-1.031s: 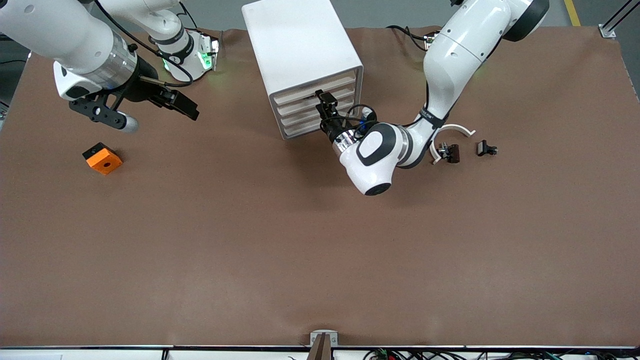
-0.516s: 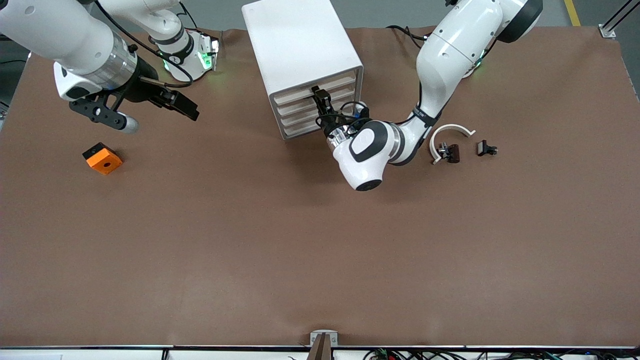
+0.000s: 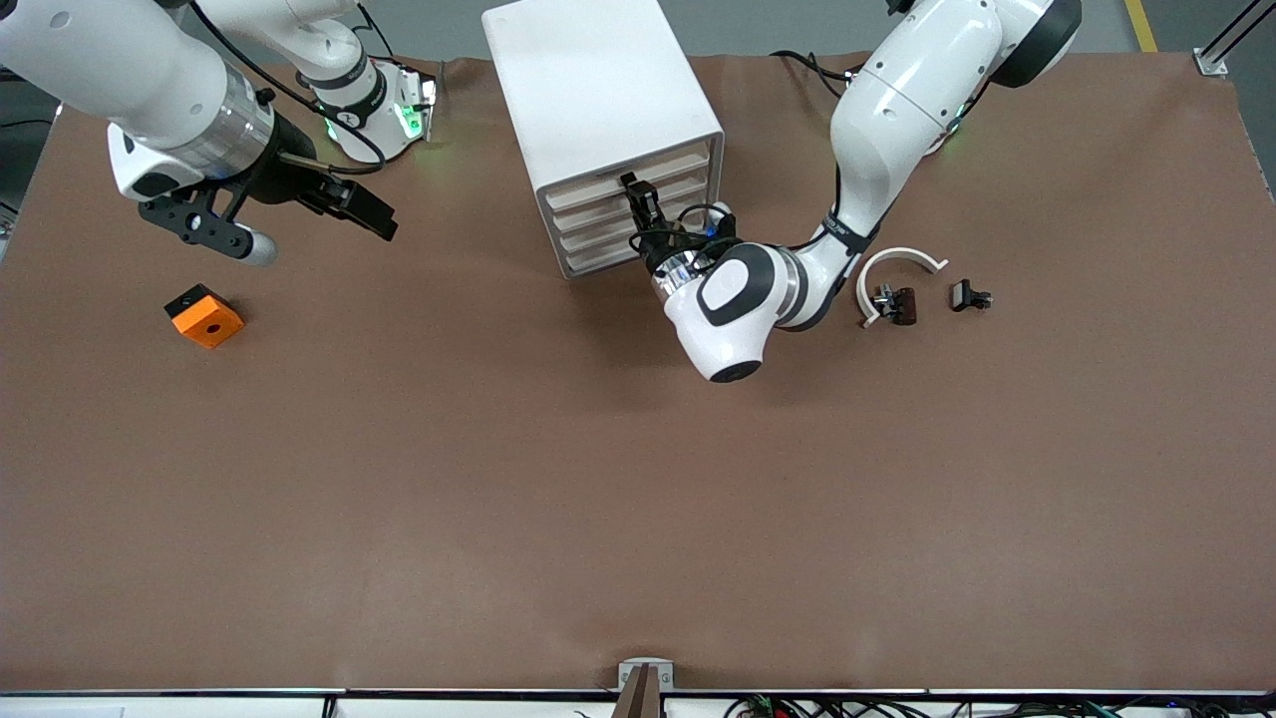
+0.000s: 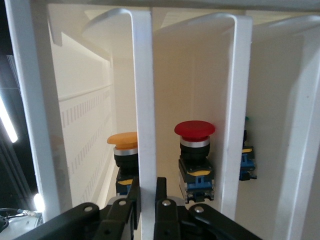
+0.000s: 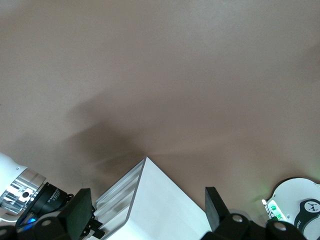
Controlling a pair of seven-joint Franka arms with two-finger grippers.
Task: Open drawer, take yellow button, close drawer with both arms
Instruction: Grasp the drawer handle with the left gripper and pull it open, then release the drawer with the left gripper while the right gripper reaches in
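The white drawer cabinet (image 3: 598,100) stands at the robots' side of the table, its drawers all pushed in. My left gripper (image 3: 636,191) is at its front, shut on the white handle strip (image 4: 145,125) of an upper drawer, with its fingers (image 4: 161,192) pressed on both sides. Through the drawer front, the left wrist view shows the button (image 4: 123,141) with its orange-yellow cap, beside a red-capped button (image 4: 195,131). My right gripper (image 3: 329,199) is open and empty, in the air over the table toward the right arm's end. Its wrist view shows it (image 5: 150,210) looking down at bare table, with the cabinet only at the lower edge.
An orange square block with a hole (image 3: 204,315) lies toward the right arm's end. A white curved piece (image 3: 897,261) and two small dark parts (image 3: 897,302) (image 3: 969,295) lie toward the left arm's end, close to the left arm's elbow.
The left arm has moved slightly toward the right arm's end, bringing its gripper onto the drawer front. The drawers are in the same position. The right arm has not moved.
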